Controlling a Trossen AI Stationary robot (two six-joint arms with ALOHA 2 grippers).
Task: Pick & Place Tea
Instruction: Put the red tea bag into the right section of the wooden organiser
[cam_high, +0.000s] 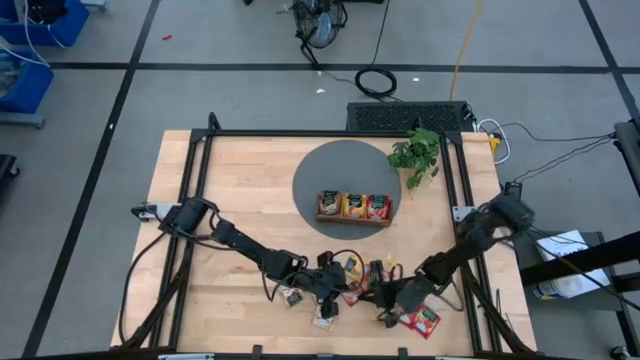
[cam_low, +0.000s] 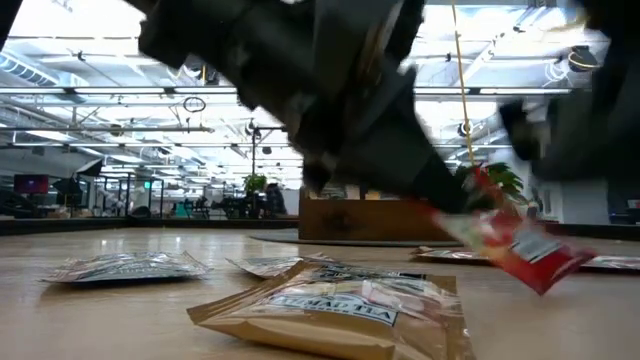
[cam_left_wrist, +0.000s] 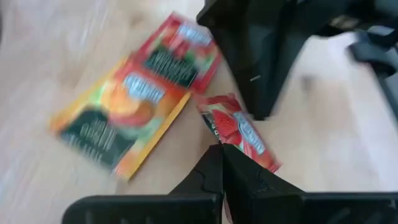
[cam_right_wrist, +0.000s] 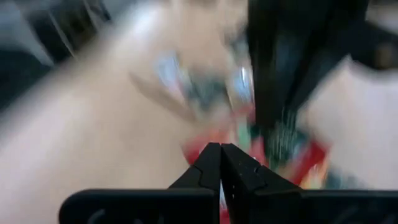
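Tea sachets lie scattered on the near part of the wooden table (cam_high: 200, 300). Among them are an orange one (cam_left_wrist: 118, 121), a red one (cam_left_wrist: 177, 56) and a golden-brown one (cam_low: 340, 305). My left gripper (cam_left_wrist: 221, 148) reaches in from the left (cam_high: 345, 285) and is shut on a small red sachet (cam_left_wrist: 242, 134). My right gripper (cam_right_wrist: 221, 146) is shut and comes in from the right, close beside the left (cam_high: 385, 302). Its wrist view is blurred, with something red (cam_right_wrist: 298, 158) just beyond the fingertips. My left gripper pinches one end of the red sachet (cam_left_wrist: 229, 127) between its two fingers, slanting down from the table's left. The rest sticks out past the fingertips. In the low view the sachet (cam_low: 515, 245) hangs tilted below the gripper, off the table. My right gripper: whether it touches a sachet I cannot tell, because of blur.
The brown wooden tray (cam_high: 353, 222) stands on a grey round mat (cam_high: 330, 170) at the table's far middle, with sachets in its compartments. A green plant (cam_high: 415, 155) stands to the tray's right. A red sachet (cam_high: 422, 320) lies near the front edge under the right arm.
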